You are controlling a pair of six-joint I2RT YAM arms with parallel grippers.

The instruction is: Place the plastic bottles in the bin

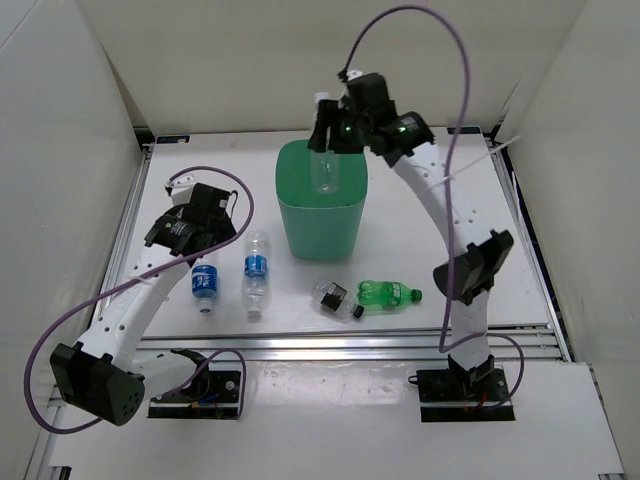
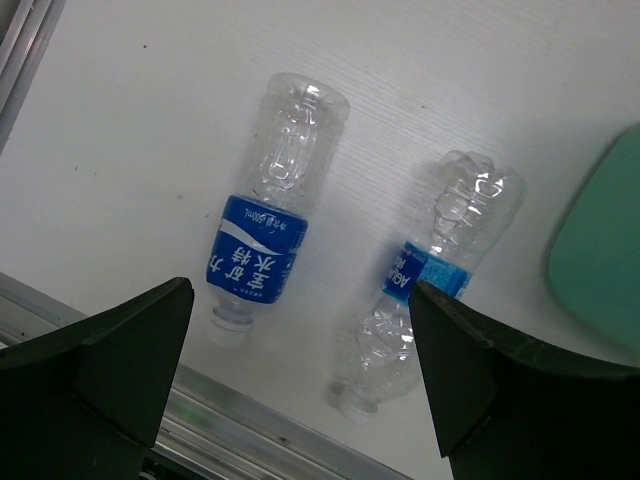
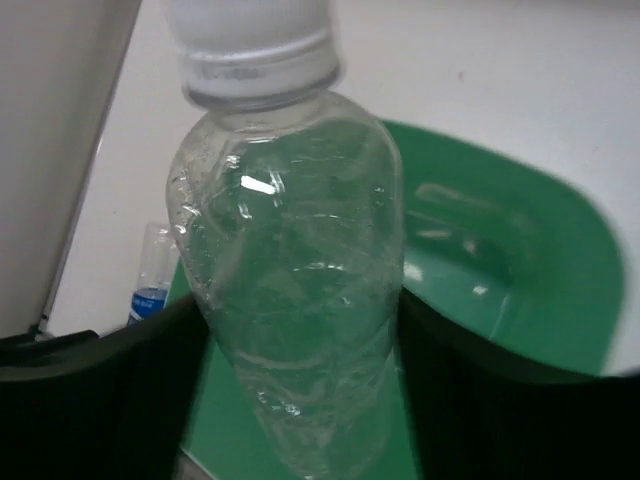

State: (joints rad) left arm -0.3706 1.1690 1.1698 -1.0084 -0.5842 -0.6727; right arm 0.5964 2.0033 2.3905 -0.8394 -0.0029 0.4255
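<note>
Your right gripper [image 3: 295, 385] clamped on the plain clear bottle [image 3: 290, 260] above the mint-green bin [image 1: 320, 225], your left gripper [image 2: 302, 295] gaped wide and empty over two blue-labelled bottles [image 2: 258, 255]

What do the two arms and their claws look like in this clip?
The left arm and right arm have white links dotted with holes, black joint housings and black bases. A purple cable loops along each. The left claw and right claw have broad matte-black fingers. Two green lights glow at the right wrist.
</note>
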